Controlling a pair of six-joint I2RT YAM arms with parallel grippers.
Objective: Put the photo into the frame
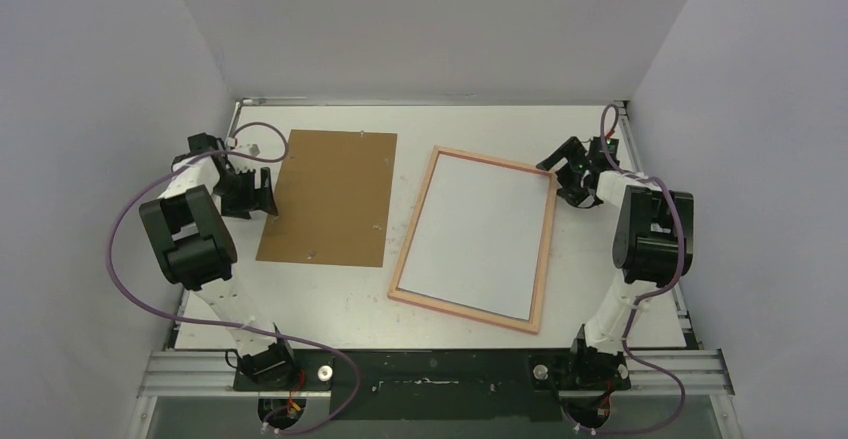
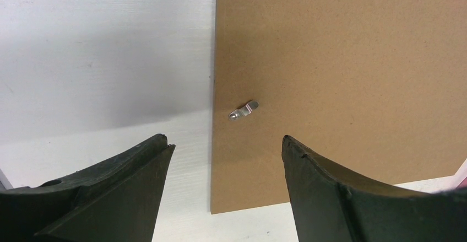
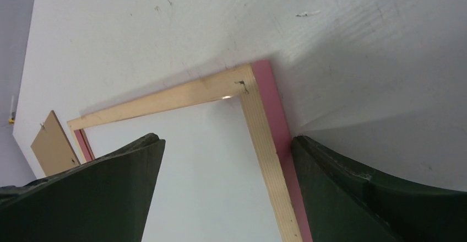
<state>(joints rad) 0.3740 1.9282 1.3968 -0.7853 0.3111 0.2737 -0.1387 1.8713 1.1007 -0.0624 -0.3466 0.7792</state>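
Observation:
The frame (image 1: 547, 249), with a pink and pale wood border, lies flat at the table's right middle. A plain white sheet, the photo (image 1: 478, 234), lies inside it with the white side up. My right gripper (image 1: 556, 181) is open and empty, just over the frame's far right corner. In the right wrist view the frame's corner (image 3: 259, 121) and the photo (image 3: 209, 165) sit between my open right gripper (image 3: 227, 140). My left gripper (image 1: 270, 195) is open and empty at the left edge of the brown backing panel (image 1: 330, 199); it is also open in the left wrist view (image 2: 224, 140).
The brown backing panel (image 2: 341, 76) lies flat left of the frame, with a small metal clip (image 2: 243, 110) near its edge. It also shows in the right wrist view (image 3: 52, 145). Grey walls close in the table on the left, back and right. Both arm bases stand at the near edge.

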